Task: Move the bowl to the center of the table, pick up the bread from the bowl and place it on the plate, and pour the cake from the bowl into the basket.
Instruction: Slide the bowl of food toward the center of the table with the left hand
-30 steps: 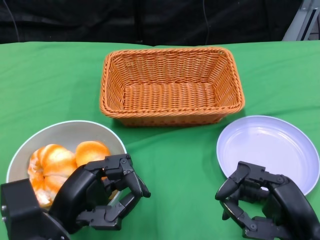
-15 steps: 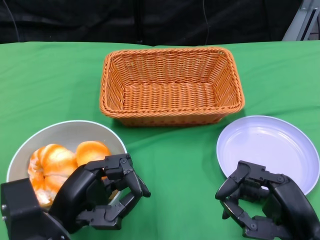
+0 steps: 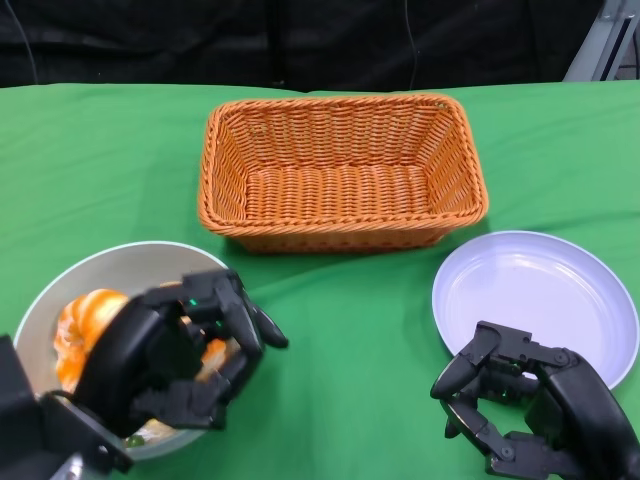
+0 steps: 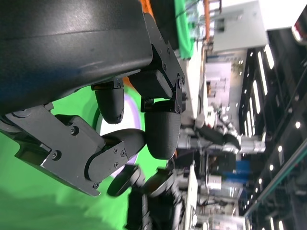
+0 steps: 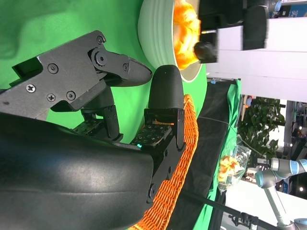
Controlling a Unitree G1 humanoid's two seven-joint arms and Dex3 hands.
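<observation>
Robot hand on our left [image 3: 175, 365] curls empty above the bowl [image 3: 120, 265]; a clumsy push could spill bread [image 3: 90, 320] onto the desk [image 3: 350, 340].

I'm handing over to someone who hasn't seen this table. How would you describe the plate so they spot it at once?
Start at the orange wicker basket at the middle back of the green table. Come forward and toward the robot's right: the plate lies flat there, just beyond the right hand. It is pale lilac, shallow and bare, unlike the deeper grey bowl holding orange food opposite.
</observation>
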